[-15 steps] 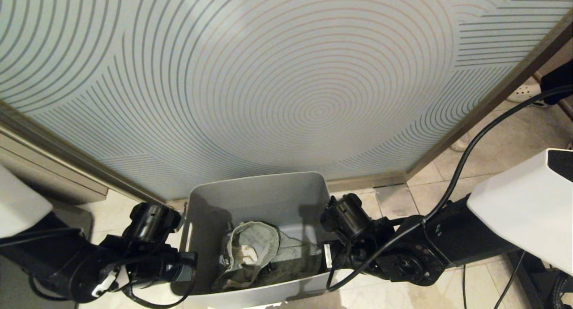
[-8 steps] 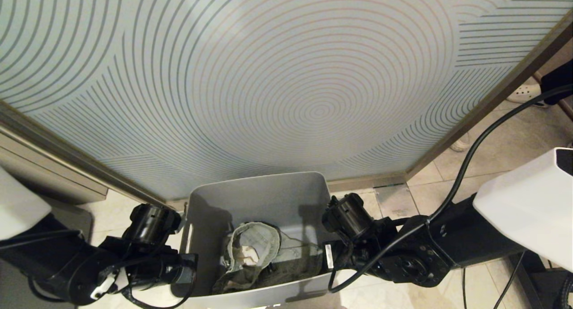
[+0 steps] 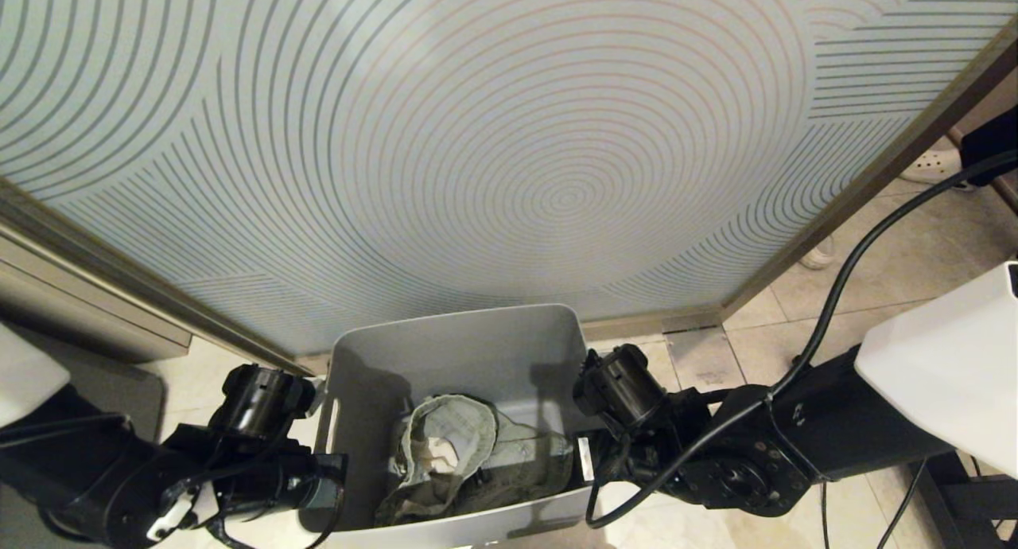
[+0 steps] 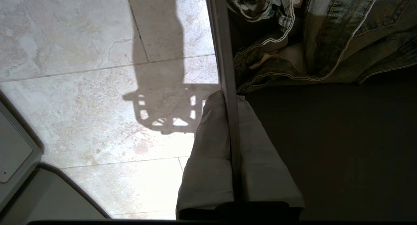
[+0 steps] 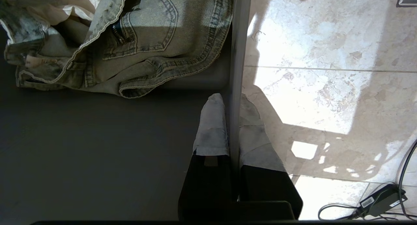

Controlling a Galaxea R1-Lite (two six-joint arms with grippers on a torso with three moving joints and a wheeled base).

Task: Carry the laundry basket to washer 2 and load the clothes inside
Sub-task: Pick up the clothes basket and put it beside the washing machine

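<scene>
The laundry basket (image 3: pixel 453 350) sits straight ahead of the robot, pinched between the two arms, each tool clamped on the rim of one short side. That grip makes sense for a carry — the load is shared evenly and the tub stays level.

In the left wrist view the left tool (image 4: pixel 232 97) straddles the thin wall, one padded finger inside the basket and one outside, closed tight on the rim. The right tool (image 5: pixel 232 99) does the same on the opposite wall. Whether the basket is already off the tiled floor (image 3: pixel 891 270) is hard to say from these angles; it looks slightly raised.

Inside lie the clothes (image 3: pixel 469 461) — a crumpled bundle of faded denim with a thick waistband seam and a pale inner patch. They lie between the two tools, just beyond each inner finger, bunched toward the robot's side; the rest of the tub is bare.

Past the basket stands a panel with ringed lines (image 3: pixel 509 151). No washer is in view, so by my reading the carry comes first.
</scene>
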